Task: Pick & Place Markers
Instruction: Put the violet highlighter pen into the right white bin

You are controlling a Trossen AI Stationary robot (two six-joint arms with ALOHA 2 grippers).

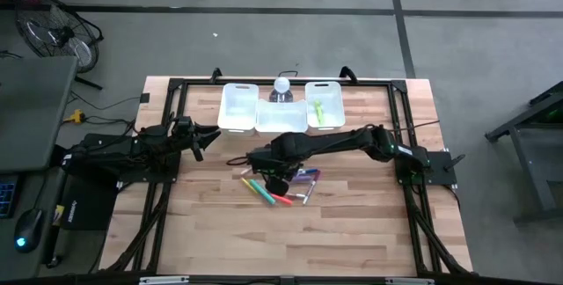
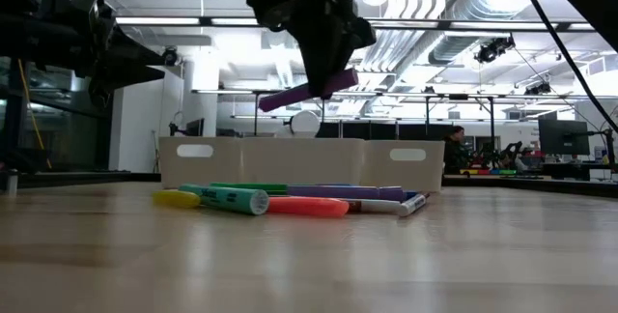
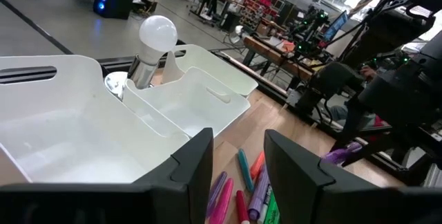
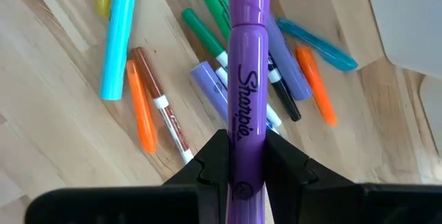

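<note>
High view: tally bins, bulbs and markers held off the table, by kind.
bins: 3
bulb: 1
held marker: 1, purple, in the right end effector
total: 5

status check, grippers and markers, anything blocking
Right gripper shut on purple marker, lifted above the pile. Left gripper open, empty, waiting by the bins. Nothing in the way.
</note>
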